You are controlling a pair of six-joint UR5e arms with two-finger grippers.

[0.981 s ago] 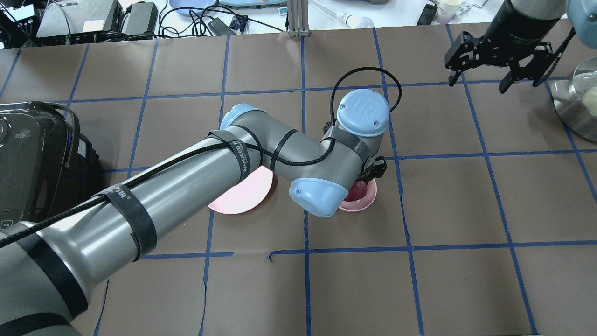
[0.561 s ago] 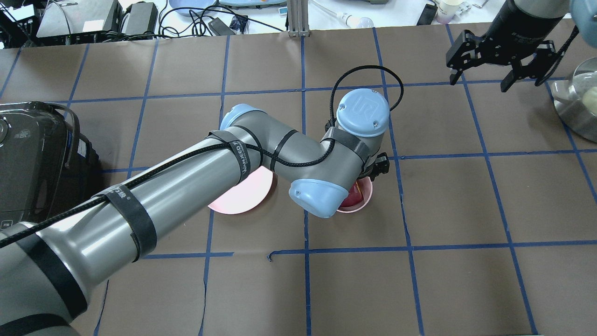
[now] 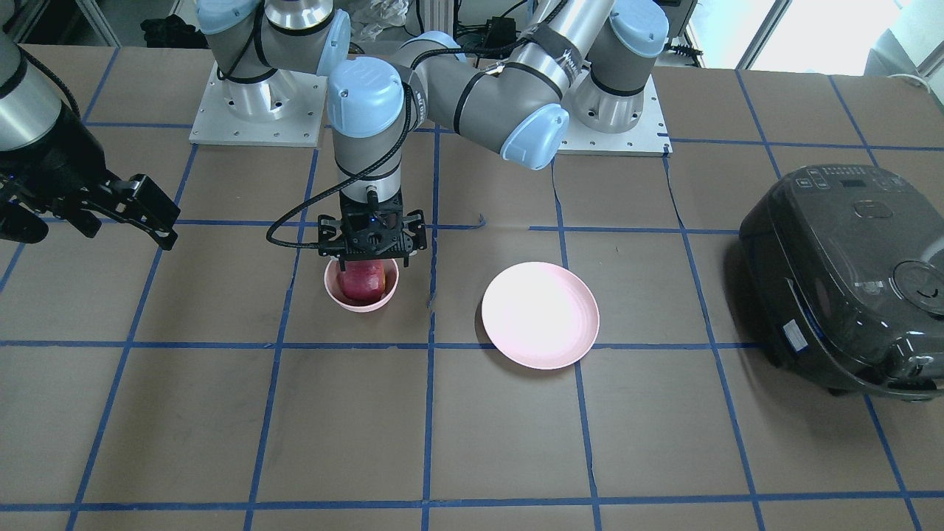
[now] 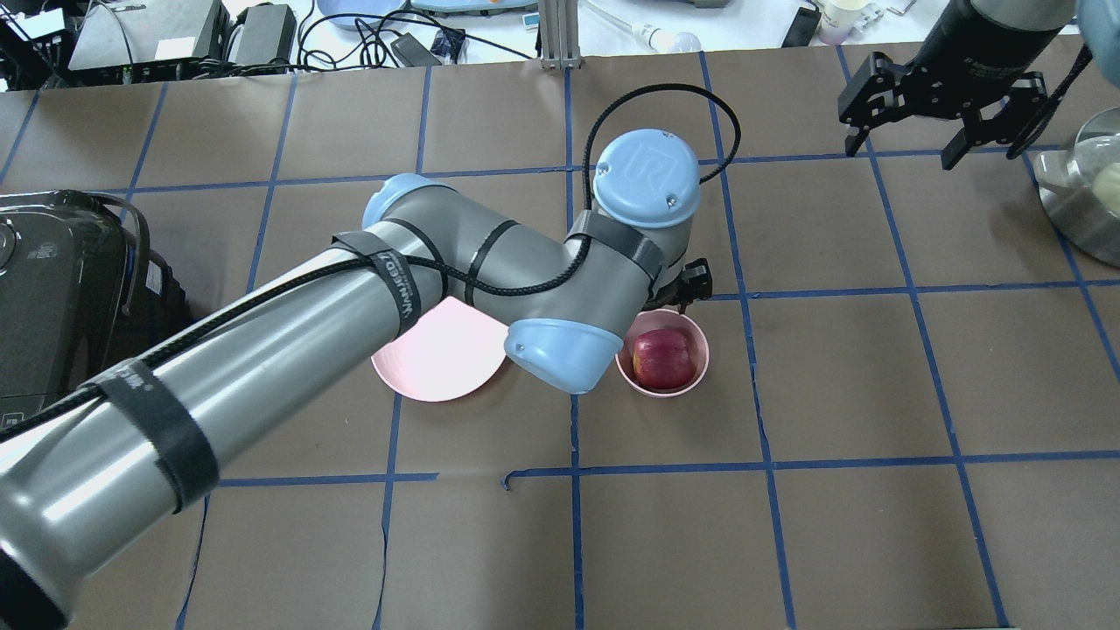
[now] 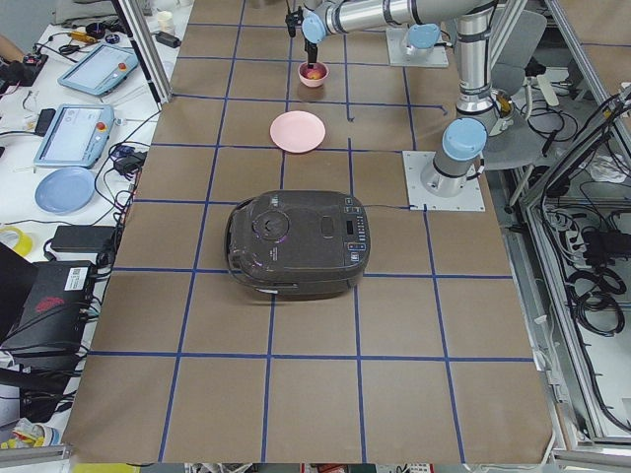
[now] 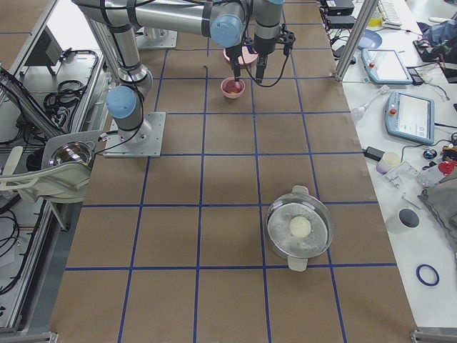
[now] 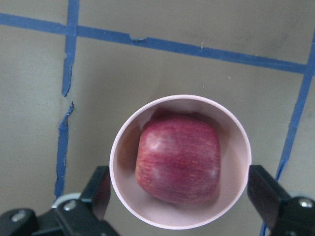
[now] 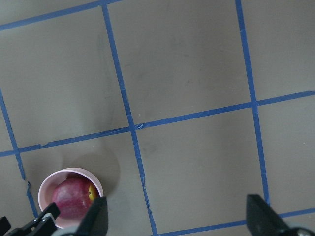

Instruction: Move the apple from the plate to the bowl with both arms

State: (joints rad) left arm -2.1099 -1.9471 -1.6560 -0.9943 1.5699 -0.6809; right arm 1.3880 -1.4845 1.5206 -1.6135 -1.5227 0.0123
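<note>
Apple (image 4: pixel 662 359): seated in the pink bowl (image 4: pixel 703 367), directly beneath the left gripper (image 3: pixel 372 247).
Left jaws: released, spread wide outside the bowl's rim.
Plate (image 3: pixel 540 315): beside the bowl, carrying no apple.
Right gripper (image 4: pixel 901 144): parted, empty, well apart.
Judgement: left arm is nearer; a straight lift-off clears it.

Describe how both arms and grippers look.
The left arm and right arm are silver-grey tubes with light blue joint caps. A black cable runs along the left one, held by black straps with white lettering. The left gripper and right gripper are black, two-fingered.
</note>
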